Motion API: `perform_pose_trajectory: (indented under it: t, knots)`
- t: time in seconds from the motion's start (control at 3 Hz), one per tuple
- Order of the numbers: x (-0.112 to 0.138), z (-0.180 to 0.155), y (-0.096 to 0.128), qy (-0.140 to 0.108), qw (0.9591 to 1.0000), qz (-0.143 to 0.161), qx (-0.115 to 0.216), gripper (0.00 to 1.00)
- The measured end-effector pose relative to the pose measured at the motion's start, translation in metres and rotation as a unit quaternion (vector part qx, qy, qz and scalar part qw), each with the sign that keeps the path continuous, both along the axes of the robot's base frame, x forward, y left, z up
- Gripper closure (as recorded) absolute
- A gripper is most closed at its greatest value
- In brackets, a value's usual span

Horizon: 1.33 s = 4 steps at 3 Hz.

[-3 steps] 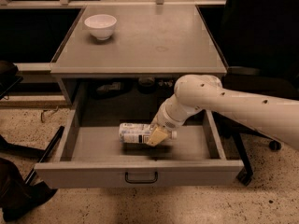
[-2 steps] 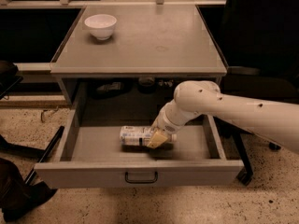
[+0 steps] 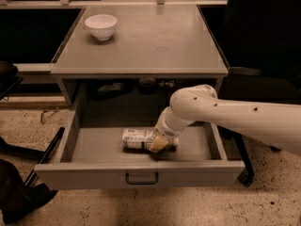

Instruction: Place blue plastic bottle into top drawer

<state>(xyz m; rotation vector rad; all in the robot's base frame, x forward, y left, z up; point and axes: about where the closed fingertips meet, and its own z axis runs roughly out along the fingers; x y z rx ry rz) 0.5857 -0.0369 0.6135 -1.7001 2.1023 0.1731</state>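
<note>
In top drawer — end effector seemingly touching blue plastic bottle.

Matt metal drawer — w/ jaws inside

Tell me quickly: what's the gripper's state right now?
Gripper: inside the top drawer, at the right end of the blue plastic bottle, which lies on its side; open or closed cannot be told.

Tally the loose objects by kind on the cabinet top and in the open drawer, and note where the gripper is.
Bowls: 1, the white bowl on the cabinet top.
Bottles: 1, the blue plastic bottle lying in the top drawer, with the gripper at its right-hand end.
Total: 2, plus some dark items at the back of the drawer.
</note>
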Motion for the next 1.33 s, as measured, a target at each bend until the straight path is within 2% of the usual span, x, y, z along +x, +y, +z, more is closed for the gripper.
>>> perform_pose_trajectory:
  t: [0.33, 1.33]
  knots:
    - [0.0, 0.0, 0.0, 0.0, 1.0, 0.0, 0.0, 0.81]
    - [0.0, -0.0001, 0.0, 0.0, 1.0, 0.0, 0.0, 0.12]
